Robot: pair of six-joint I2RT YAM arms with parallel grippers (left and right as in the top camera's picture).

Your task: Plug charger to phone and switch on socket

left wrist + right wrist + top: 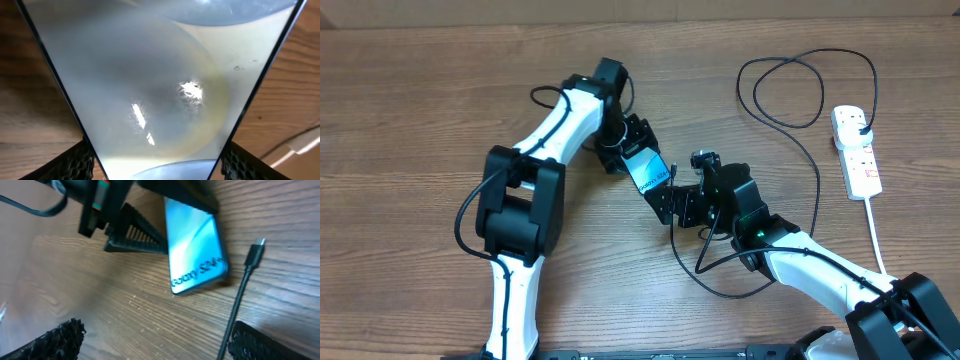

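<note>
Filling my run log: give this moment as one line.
left fingers: gripping phone | right fingers: open | charger tip: beside phone, unplugged

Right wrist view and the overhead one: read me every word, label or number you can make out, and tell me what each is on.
Only the phone's text can be quoted with certainty.
phone: dark lettering on the white band at one end of its screen, reading "Galaxy S24+", tilted in the right wrist view, small in the overhead view.
socket: small red marks, too small to read.
Left wrist view: no lettering shows.
</note>
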